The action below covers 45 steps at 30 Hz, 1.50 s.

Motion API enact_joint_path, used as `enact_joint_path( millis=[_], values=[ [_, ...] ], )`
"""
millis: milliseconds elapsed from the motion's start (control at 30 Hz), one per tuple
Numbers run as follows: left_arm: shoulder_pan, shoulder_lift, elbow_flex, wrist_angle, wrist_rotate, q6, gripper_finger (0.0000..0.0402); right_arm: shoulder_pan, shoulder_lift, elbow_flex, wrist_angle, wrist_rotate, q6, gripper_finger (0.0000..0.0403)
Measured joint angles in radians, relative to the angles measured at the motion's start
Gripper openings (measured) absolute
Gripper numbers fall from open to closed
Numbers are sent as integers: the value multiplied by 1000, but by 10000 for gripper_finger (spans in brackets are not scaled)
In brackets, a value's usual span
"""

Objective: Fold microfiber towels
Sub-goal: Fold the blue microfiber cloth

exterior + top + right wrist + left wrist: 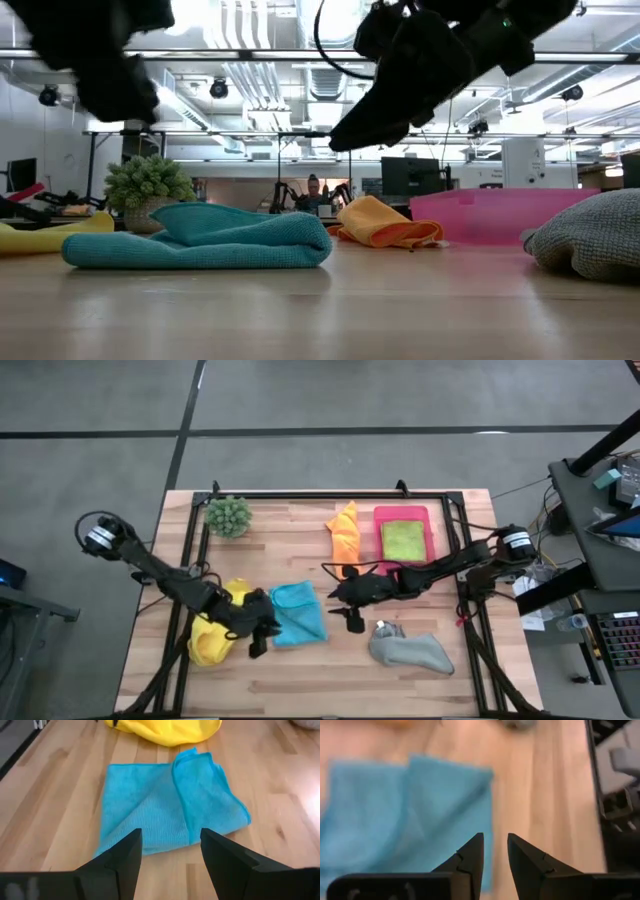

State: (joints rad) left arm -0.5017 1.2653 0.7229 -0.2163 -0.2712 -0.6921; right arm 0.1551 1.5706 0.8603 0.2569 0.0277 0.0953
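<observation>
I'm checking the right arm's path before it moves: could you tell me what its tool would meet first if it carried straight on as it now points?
Most likely the blue towel: the right tool, fingers apart, points at it, with nothing between. The yellow towel lies beyond. How high the tool sits above the table is unclear.

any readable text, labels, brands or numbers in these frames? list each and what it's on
None readable.
Blue microfiber towel, yellow microfiber towel, flat pink rectangular tray and wooden table top: no print or labels visible.
Monitors and equipment in the room behind, low view: any markings are too small and blurred to read.
</observation>
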Motion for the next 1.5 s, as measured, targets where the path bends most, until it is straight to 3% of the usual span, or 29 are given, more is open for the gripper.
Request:
enact_joint_path(
  millis=[233, 433, 667, 900, 1133, 1333, 1500],
  values=[
    [110, 73, 55, 38, -89, 106, 73, 6, 36, -42, 78, 1, 71, 192],
    [197, 162, 76, 201, 13, 189, 95, 9, 24, -73, 80, 0, 19, 192],
    [261, 323, 134, 208, 16, 210, 141, 9, 21, -84, 92, 0, -22, 192],
    [291, 482, 213, 199, 25, 238, 144, 9, 21, -93, 97, 0, -42, 192],
    [292, 522, 250, 186, 40, 255, 143, 9, 21, -100, 106, 0, -44, 192],
    [293, 521, 249, 165, 101, 254, 109, 9, 21, -108, 124, 0, -47, 192],
    [293, 522, 247, 149, 113, 264, 33, 8, 21, -112, 128, 0, -47, 192]
  ],
)
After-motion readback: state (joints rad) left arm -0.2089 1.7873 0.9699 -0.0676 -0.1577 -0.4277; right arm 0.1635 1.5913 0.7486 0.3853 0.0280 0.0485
